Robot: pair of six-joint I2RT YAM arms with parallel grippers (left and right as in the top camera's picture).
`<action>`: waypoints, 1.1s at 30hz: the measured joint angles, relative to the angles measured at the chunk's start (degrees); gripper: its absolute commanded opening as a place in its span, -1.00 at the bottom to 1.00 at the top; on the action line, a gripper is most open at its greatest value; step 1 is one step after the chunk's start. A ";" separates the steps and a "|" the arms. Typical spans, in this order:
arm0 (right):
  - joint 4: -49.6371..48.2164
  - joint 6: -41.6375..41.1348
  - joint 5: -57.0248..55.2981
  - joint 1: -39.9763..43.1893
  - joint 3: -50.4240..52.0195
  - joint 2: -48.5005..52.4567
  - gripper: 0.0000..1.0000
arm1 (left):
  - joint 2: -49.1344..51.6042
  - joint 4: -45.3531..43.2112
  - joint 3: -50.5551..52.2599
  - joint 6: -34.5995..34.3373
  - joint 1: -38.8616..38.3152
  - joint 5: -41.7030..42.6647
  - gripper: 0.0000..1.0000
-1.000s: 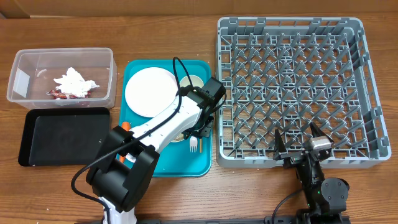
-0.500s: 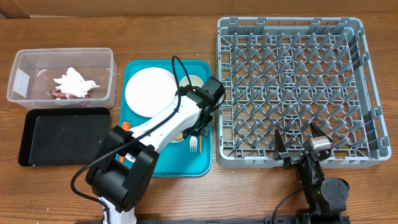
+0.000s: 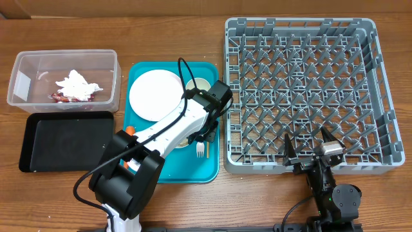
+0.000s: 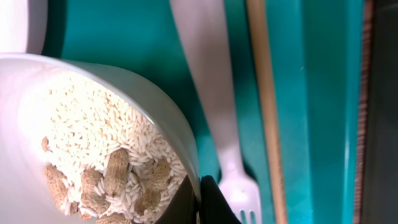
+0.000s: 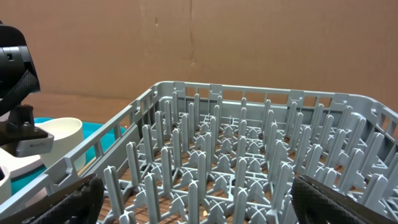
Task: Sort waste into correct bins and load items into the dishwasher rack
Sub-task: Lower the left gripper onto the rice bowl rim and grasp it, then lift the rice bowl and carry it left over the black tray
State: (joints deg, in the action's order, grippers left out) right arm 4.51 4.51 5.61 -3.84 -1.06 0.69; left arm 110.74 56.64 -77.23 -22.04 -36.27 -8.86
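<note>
Left gripper (image 4: pixel 199 200): jaws pinched together on the right rim of the small white bowl (image 4: pixel 163 102), one finger inside the rim and one outside. The bowl holds white rice grains (image 4: pixel 93 130) topped with beige food scraps (image 4: pixel 115 174). Just beside it on the teal rectangular serving tray (image 4: pixel 317 93) lie the white plastic fork (image 4: pixel 211 106) and the thin wooden chopstick (image 4: pixel 264 93), side by side.

The large white round plate (image 3: pixel 156 95) and the white cup (image 3: pixel 199 86) share the tray.

The clear plastic rectangular tub (image 3: pixel 64 55) contains the crumpled white napkin (image 3: pixel 77 85) and the red crinkled snack wrapper (image 3: pixel 64 97). In front of the tub is the shallow black rectangular tray (image 3: pixel 67 138).

Right gripper (image 3: pixel 309 140): fingers spread wide, holding nothing, at the front wall of the large square grey plastic dishwasher rack (image 3: pixel 296 24).
</note>
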 measured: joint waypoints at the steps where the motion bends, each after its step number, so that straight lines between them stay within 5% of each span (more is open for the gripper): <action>1: 0.00 0.00 -0.02 0.00 0.00 0.00 1.00 | 0.00 0.61 -0.07 0.00 0.00 -0.07 -0.92; 21: 0.00 -0.02 -0.02 -0.02 0.00 0.00 1.00 | 0.00 15.34 -14.14 1.14 0.96 -0.46 -0.92; 33: 0.02 -0.02 -0.02 0.00 0.00 0.00 1.00 | -5.44 20.59 -16.90 3.15 10.71 -0.31 -0.92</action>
State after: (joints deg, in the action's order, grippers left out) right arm 4.54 4.49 5.58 -3.84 -1.06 0.69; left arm 105.30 77.23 -94.13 -18.90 -25.56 -9.17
